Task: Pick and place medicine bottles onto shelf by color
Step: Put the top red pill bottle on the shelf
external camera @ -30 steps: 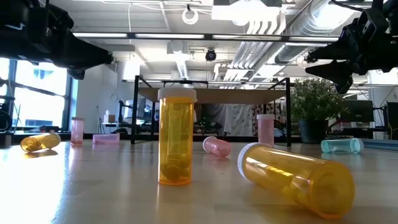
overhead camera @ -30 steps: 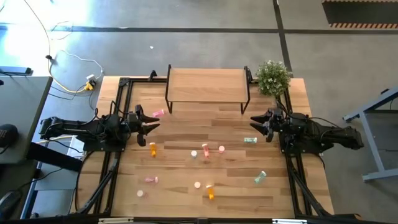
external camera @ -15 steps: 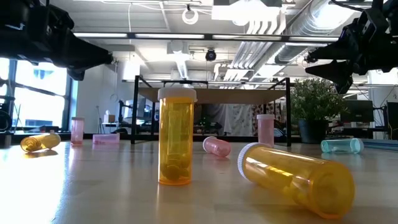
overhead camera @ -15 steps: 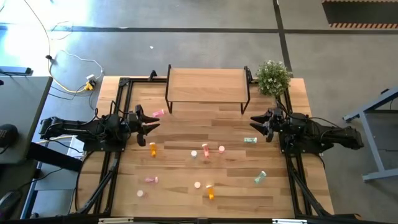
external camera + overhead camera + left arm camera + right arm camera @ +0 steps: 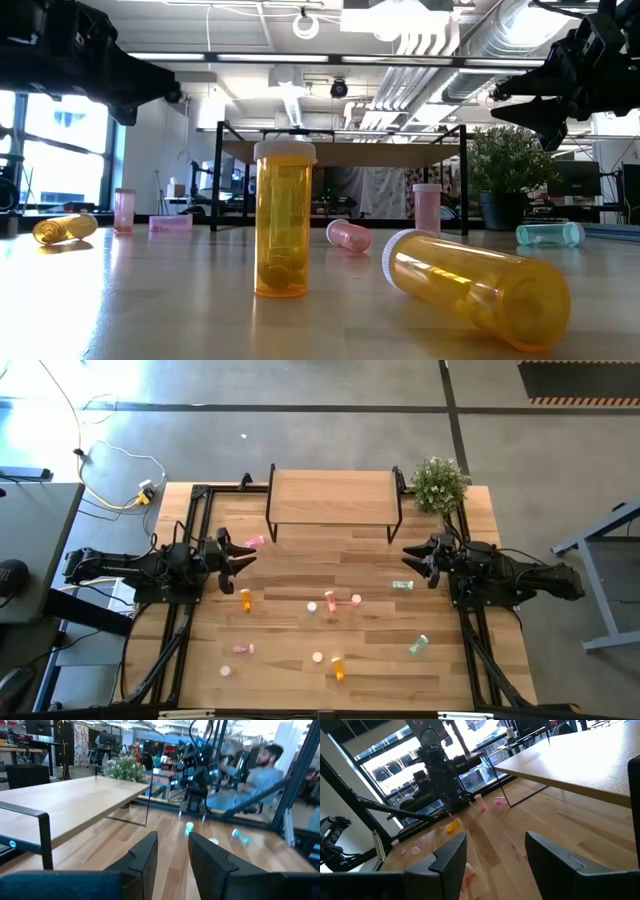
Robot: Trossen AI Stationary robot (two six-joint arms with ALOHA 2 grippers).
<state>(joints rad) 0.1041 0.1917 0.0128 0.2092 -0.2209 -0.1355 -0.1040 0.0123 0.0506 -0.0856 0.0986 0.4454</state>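
Pale wood-grain table (image 5: pixel 330 560) holds small translucent cylindrical medicine bottles (image 5: pixel 338 671).

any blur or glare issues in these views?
Left wrist view: motion-smeared, the far arm and seated person streaked. Right wrist view: glare whitens the shelf top, windows blown out. Low view: sharp on the upright orange bottle. High view: bright patch on the floor at the upper left, table evenly lit.
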